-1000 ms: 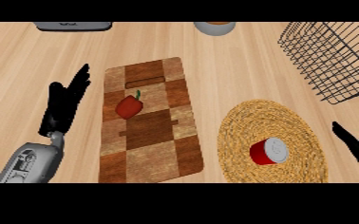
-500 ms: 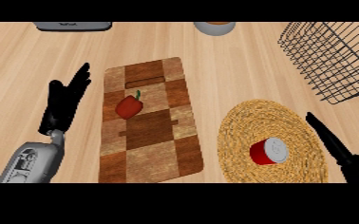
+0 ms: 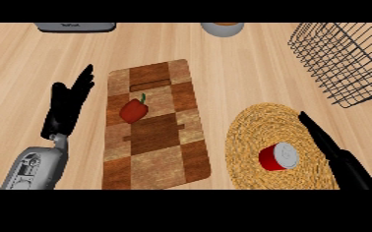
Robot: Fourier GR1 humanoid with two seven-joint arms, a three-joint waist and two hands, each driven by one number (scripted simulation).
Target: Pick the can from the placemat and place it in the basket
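Since the can (image 3: 277,158) sits on the placemat (image 3: 254,123) at near right, the right hand (image 3: 330,150) is the nearer one.
Its straight, empty fingers (image 3: 312,128) lie just right of the can; the left hand (image 3: 68,105) rests open, well apart.

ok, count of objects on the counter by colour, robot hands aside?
Red: 2 (can, pepper)
Brown: 1 (cutting board)
Straw: 1 (placemat)
Black: 1 (wire basket)
Grey: 2 (flat item, round item, both cut off at top)
Total: 7
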